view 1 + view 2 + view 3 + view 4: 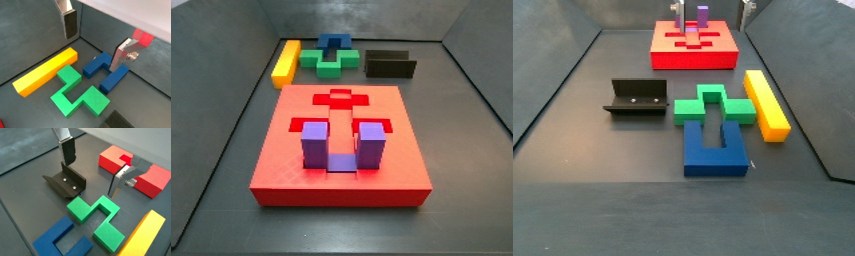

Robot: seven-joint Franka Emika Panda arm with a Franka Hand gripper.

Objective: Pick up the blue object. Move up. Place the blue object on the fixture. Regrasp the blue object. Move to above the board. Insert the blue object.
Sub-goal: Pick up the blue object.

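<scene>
My gripper hangs above the pieces, jaws released. I am well clear of the green block touching the blue object.

Both wrist views look steeply down from close above the floor, past the gripper with its fingers in frame. One takes in the yellow bar, the green block and the blue object; another adds the fixture and the board. Both side views sit farther back, facing opposite ways: one has the board near, the other the blue object near. All four share the green block.
</scene>
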